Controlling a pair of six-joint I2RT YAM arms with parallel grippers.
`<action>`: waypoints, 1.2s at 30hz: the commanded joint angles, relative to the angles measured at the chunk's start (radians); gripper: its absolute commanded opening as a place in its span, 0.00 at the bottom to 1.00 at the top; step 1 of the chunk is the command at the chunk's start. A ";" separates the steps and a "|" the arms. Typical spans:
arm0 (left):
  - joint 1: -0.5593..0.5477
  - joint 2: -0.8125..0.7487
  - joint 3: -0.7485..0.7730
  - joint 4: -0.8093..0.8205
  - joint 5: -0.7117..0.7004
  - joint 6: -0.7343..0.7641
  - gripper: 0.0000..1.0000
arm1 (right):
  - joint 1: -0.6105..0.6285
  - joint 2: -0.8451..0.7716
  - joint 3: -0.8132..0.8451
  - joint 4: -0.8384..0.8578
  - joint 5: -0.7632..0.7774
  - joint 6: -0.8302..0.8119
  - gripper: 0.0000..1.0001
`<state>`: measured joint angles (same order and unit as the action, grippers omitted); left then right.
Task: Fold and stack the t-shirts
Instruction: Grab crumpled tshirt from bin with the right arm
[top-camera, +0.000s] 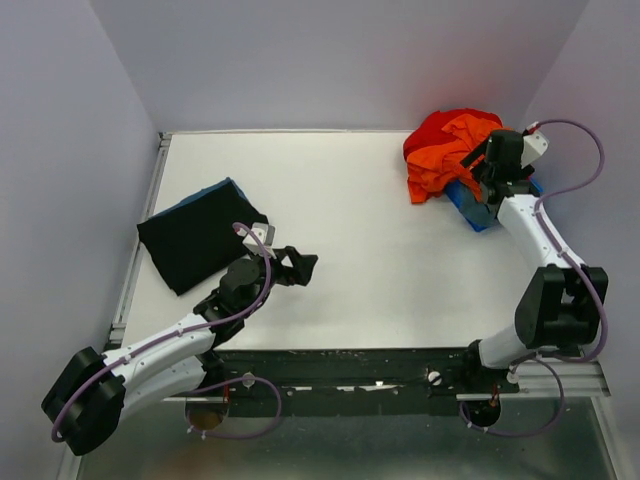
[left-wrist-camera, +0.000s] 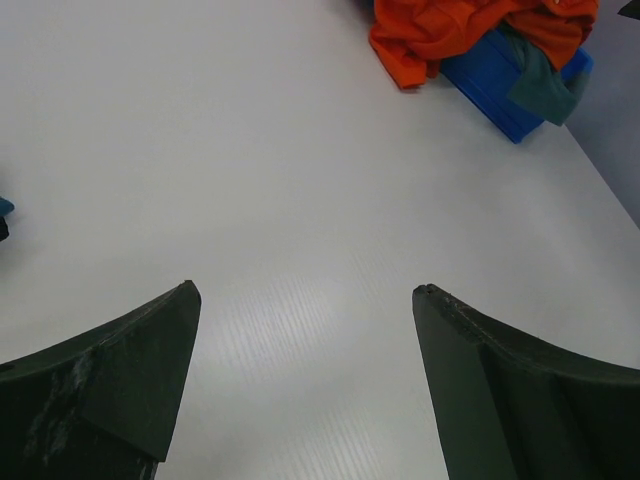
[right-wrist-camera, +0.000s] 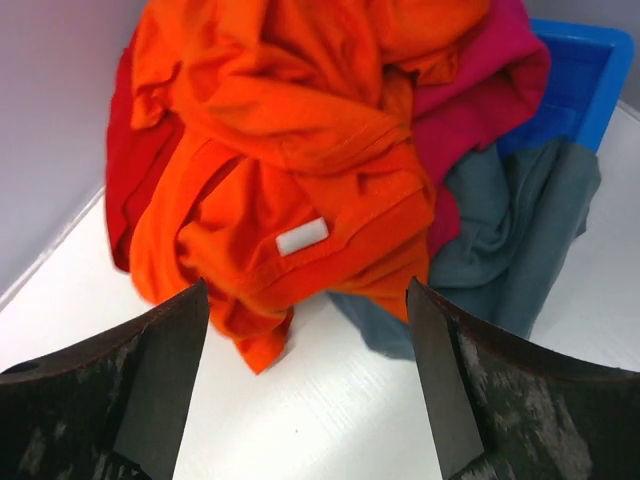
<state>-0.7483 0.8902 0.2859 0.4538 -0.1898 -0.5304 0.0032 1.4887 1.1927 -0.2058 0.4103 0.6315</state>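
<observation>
Now our right gripper, jaws wide and empty, hangs over the orange t-shirt heaped on the blue bin, far right corner; we should pinch one layer by the collar tag. Left gripper, jaws spread, idles near the black t-shirt.

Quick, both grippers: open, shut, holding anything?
Left gripper: jaws open, holding nothing, above the table.
Right gripper: jaws open, holding nothing, facing the orange t-shirt.
</observation>
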 joint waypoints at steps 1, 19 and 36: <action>-0.003 -0.002 0.029 -0.010 -0.043 0.017 0.99 | -0.060 0.099 0.093 -0.090 0.001 0.036 0.87; 0.194 0.125 0.262 -0.288 -0.074 -0.157 0.99 | -0.094 0.171 0.190 -0.066 -0.083 -0.015 0.01; 0.288 0.320 0.395 -0.365 0.039 -0.218 0.99 | 0.443 -0.290 0.073 0.051 -0.567 -0.432 0.01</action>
<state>-0.4721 1.1706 0.6491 0.1234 -0.2050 -0.7238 0.3561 1.3029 1.2976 -0.1871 0.0471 0.3458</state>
